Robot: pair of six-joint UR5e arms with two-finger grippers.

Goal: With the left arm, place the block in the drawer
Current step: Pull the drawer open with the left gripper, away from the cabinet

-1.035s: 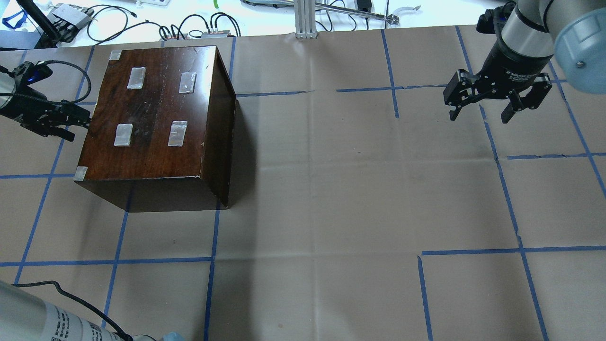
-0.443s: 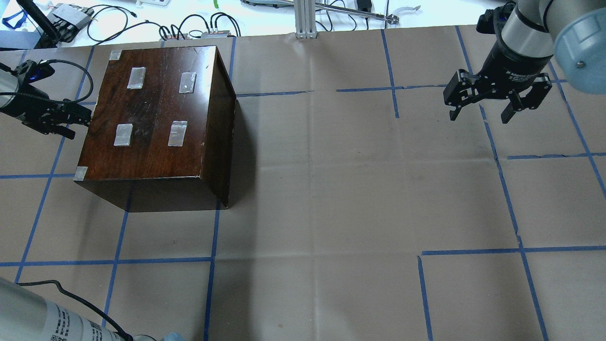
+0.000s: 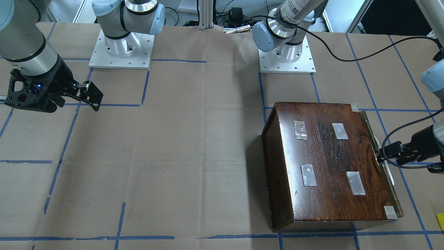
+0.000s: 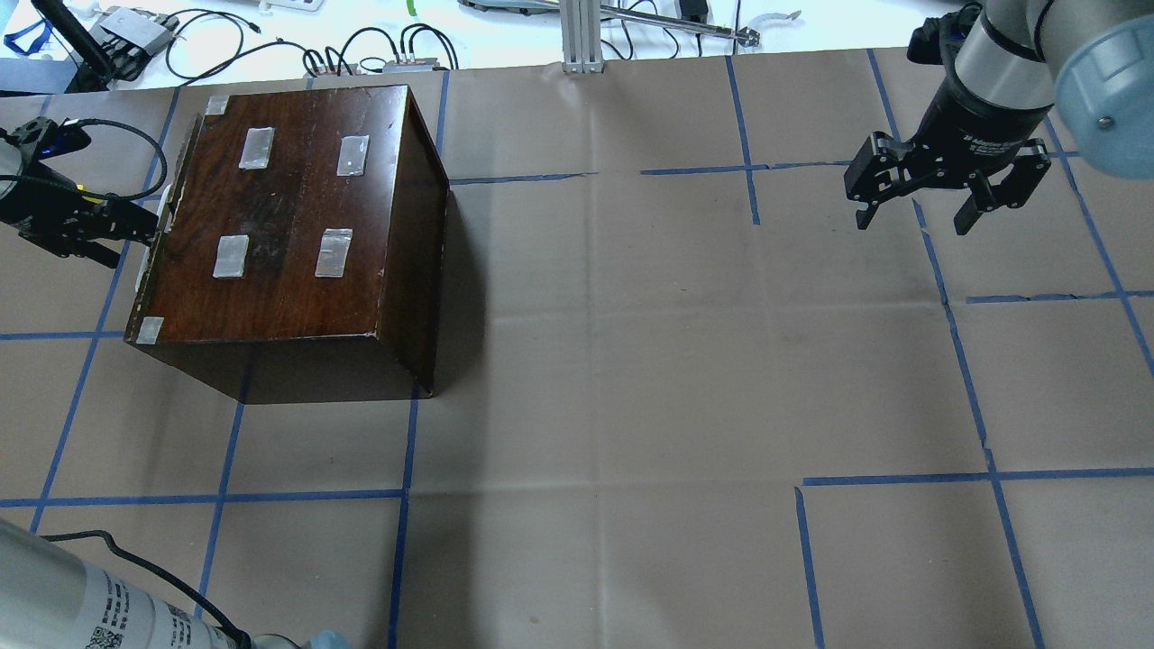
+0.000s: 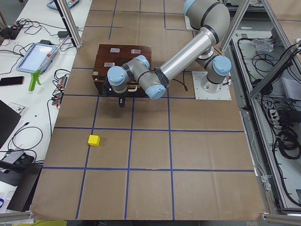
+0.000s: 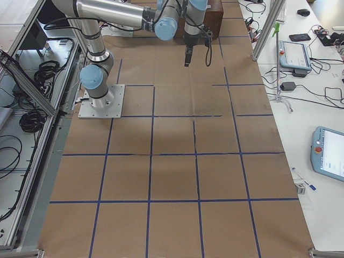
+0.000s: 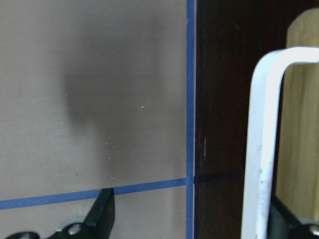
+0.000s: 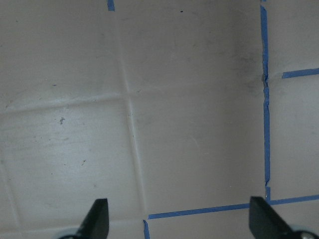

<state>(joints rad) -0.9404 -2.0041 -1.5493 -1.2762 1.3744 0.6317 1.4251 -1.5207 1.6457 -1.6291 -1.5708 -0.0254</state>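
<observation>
While both wide open: left tool [image 7: 194, 219] around one white handle [image 7: 264, 139], right tool [image 4: 912, 223] aloft, one yellow block [image 5: 94, 140] apart.

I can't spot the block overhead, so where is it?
In the exterior left view, the block lies on the table, toward the camera from the cabinet and well apart from it.

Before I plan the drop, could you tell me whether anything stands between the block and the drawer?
Nothing lies on the paper between the block and the cabinet. The drawer itself looks barely pulled out, though, so the cabinet top covers its tray; the left gripper is at its handle.
</observation>
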